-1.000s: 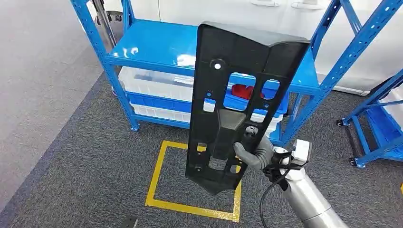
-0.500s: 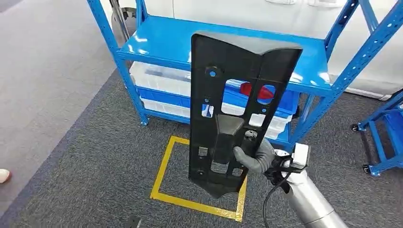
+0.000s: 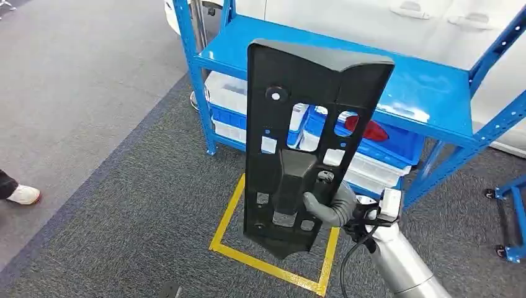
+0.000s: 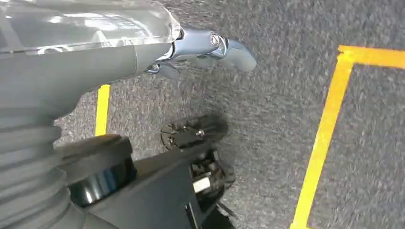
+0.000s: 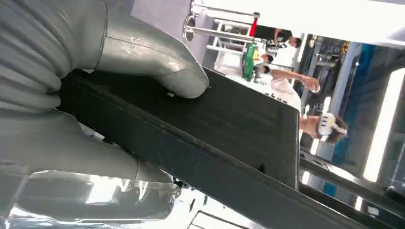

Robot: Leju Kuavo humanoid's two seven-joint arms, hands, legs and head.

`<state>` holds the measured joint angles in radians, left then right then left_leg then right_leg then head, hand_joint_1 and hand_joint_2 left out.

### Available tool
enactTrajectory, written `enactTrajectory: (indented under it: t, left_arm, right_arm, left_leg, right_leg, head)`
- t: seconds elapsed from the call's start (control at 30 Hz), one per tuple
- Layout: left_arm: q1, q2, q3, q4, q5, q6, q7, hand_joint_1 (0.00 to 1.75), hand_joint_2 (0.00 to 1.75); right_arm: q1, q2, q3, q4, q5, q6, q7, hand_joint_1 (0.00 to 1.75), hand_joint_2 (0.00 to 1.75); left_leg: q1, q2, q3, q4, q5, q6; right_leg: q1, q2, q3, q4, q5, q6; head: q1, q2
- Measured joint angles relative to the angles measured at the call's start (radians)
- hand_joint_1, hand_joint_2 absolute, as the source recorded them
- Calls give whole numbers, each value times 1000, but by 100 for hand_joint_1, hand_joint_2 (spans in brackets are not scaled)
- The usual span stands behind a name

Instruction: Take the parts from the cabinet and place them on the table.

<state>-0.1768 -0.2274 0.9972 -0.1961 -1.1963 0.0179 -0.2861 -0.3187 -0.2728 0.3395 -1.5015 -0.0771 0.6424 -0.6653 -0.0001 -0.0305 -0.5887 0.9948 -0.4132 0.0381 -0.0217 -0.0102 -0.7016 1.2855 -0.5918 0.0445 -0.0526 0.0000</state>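
Sitting on the blue rack's (image 3: 434,105) lower shelf, a blue bin (image 3: 384,146) holds a red part (image 3: 369,131). The camera has swung left since earlier. The right hand (image 3: 332,202) grips the upright black panel (image 3: 298,93), fingers (image 5: 162,62) clamped on its edge. The left hand (image 4: 210,50) hangs over carpet, fingers loosely apart, holding nothing.

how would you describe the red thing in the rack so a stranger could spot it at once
Start at the blue metal rack behind the black panel that the right hand holds up. Below its top shelf sits a blue bin; the red part lies inside, the one red item there.
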Motion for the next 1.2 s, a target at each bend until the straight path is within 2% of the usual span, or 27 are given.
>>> enactTrajectory:
  t: [0.03,0.07,0.1,0.13,0.17,0.2,0.23,0.33,0.37,0.4,0.43,0.5,0.53,0.57,0.6,0.67,0.7,0.73,0.87,0.9,0.93,0.97,1.03,1.07,1.1,1.17,1.2]
  left_arm:
    - [2,0,0,0,0,0,3,0,175]
    - [4,0,0,0,0,0,3,0,175]
    - [5,0,0,0,1,0,3,0,175]
    - [4,0,0,0,3,0,3,0,175]
    - [4,0,0,0,7,3,3,0,175]
    - [7,-2,1,0,15,6,2,0,175]
    - [8,-2,2,0,24,13,-3,0,175]
    - [36,0,5,0,38,18,-18,0,175]
    - [44,3,8,0,42,21,-22,0,175]
    - [52,3,9,1,45,21,-23,0,175]
    - [56,3,10,1,47,21,-23,0,175]
    - [59,3,18,1,55,24,-18,0,175]
    - [64,3,23,1,55,24,-16,0,175]
    - [71,3,26,1,54,26,-15,0,175]
    - [77,5,27,1,52,26,-14,0,175]
    - [80,8,27,1,42,27,-15,0,175]
    - [79,9,27,1,39,27,-14,0,175]
    - [76,10,27,1,34,27,-14,0,175]
    - [76,11,27,1,30,30,-11,0,175]
    - [76,11,27,1,30,30,-10,0,175]
    - [73,11,27,1,28,31,-10,0,175]
    - [69,11,27,1,25,33,-10,0,175]
    - [66,11,26,1,19,38,-7,0,175]
    - [67,12,26,1,14,40,-3,0,175]
    - [68,13,25,1,11,42,4,0,175]
    - [70,14,24,1,9,45,18,0,175]
    - [70,15,24,1,9,46,22,0,175]
  right_arm:
    - [2,0,-1,0,0,0,0,175,175]
    - [4,0,-2,0,0,0,0,175,175]
    - [5,0,-3,0,0,0,0,175,175]
    - [4,0,-5,-1,0,0,0,175,175]
    - [4,0,-7,-2,0,0,0,175,175]
    - [4,1,-10,-2,-1,0,-1,175,175]
    - [8,6,-15,-2,-3,1,-2,175,175]
    - [35,6,-22,-12,-6,0,-18,175,175]
    - [50,6,-24,-22,-5,0,-19,175,175]
    - [61,6,-24,-28,-2,0,-19,175,175]
    - [73,4,-28,-36,-2,2,-19,175,175]
    - [105,2,-36,-54,4,6,-19,175,175]
    - [116,2,-39,-62,6,11,-19,175,175]
    - [127,2,-40,-70,7,15,-19,175,175]
    - [137,2,-41,-76,7,18,-19,175,175]
    - [152,2,-48,-93,7,18,-19,175,175]
    - [157,2,-51,-100,7,18,-19,175,175]
    - [163,2,-57,-106,7,18,-19,175,175]
    - [175,2,-68,-123,5,21,-19,175,175]
    - [178,2,-72,-128,5,21,-19,175,175]
    - [181,3,-77,-131,4,23,-19,175,175]
    - [187,5,-82,-133,4,23,-19,175,175]
    - [204,6,-91,-133,2,26,-19,175,175]
    - [210,6,-94,-133,-1,31,-19,175,175]
    - [214,6,-97,-133,-6,39,-19,175,175]
    - [214,6,-106,-133,-14,58,-19,175,175]
    - [213,6,-112,-133,-15,65,-19,175,175]
  left_leg:
    - [-2,-12,-1,2,0,0]
    - [-3,-23,-1,3,0,0]
    - [-4,-36,-1,5,0,0]
    - [-4,-50,-1,9,0,-1]
    - [-4,-63,0,12,-2,-3]
    - [-1,-71,-4,13,-2,-6]
    - [-4,-82,-13,20,0,-13]
    - [6,-107,-20,12,5,-34]
    - [1,-101,-21,18,-1,-39]
    - [-6,-45,-30,40,-20,-44]
    - [-4,-10,-57,94,-56,-49]
    - [2,15,-135,257,-133,-57]
    - [4,17,-163,318,-151,-61]
    - [6,20,-169,333,-145,-63]
    - [8,23,-148,293,-117,-65]
    - [9,46,-44,106,-32,-62]
    - [7,86,3,23,-14,-57]
    - [-3,89,8,12,-21,-45]
    - [-4,49,1,4,-12,-17]
    - [2,38,7,-4,-4,-11]
    - [3,32,6,-6,-1,-6]
    - [3,22,4,-6,1,-2]
    - [-1,-3,1,-5,2,1]
    - [-2,-16,0,-3,3,1]
    - [-2,-29,1,-1,3,1]
    - [-1,-57,1,7,0,-3]
    - [0,-68,0,12,-2,-6]
  right_leg:
    - [0,1,-24,48,-4,-1]
    - [0,1,-23,40,16,-3]
    - [0,2,1,-11,54,-7]
    - [0,10,44,-102,106,-12]
    - [0,31,94,-208,157,-20]
    - [-1,73,116,-252,147,-27]
    - [1,78,117,-271,149,-27]
    - [8,53,120,-272,145,-32]
    - [-8,35,127,-287,152,-42]
    - [-4,26,132,-293,153,-46]
    - [-2,14,133,-293,153,-52]
    - [3,-17,132,-292,150,-54]
    - [3,-30,132,-292,149,-54]
    - [3,-42,132,-291,148,-53]
    - [2,-54,133,-291,147,-51]
    - [2,-76,138,-288,142,-45]
    - [4,-84,142,-287,139,-41]
    - [11,-92,142,-285,136,-36]
    - [9,-121,149,-290,138,-15]
    - [1,-83,146,-277,122,-8]
    - [-1,-38,126,-235,89,-8]
    - [-1,-12,92,-157,44,-8]
    - [-1,3,16,6,-19,-6]
    - [-1,3,-1,38,-19,-5]
    - [-1,4,7,18,6,-7]
    - [-3,15,83,-142,101,-12]
    - [-5,43,126,-233,141,-16]
  head:
    - [0,0]
    - [0,0]
    - [0,0]
    - [0,0]
    - [0,0]
    - [0,0]
    - [0,0]
    - [0,0]
    - [0,0]
    - [0,0]
    - [-1,0]
    - [-1,0]
    - [-1,0]
    - [-1,0]
    - [-1,0]
    - [-1,0]
    - [-1,0]
    - [-1,0]
    - [-1,0]
    - [-1,0]
    - [-1,0]
    - [-1,0]
    - [-1,0]
    - [-1,0]
    - [-1,0]
    - [-1,0]
    - [-1,0]
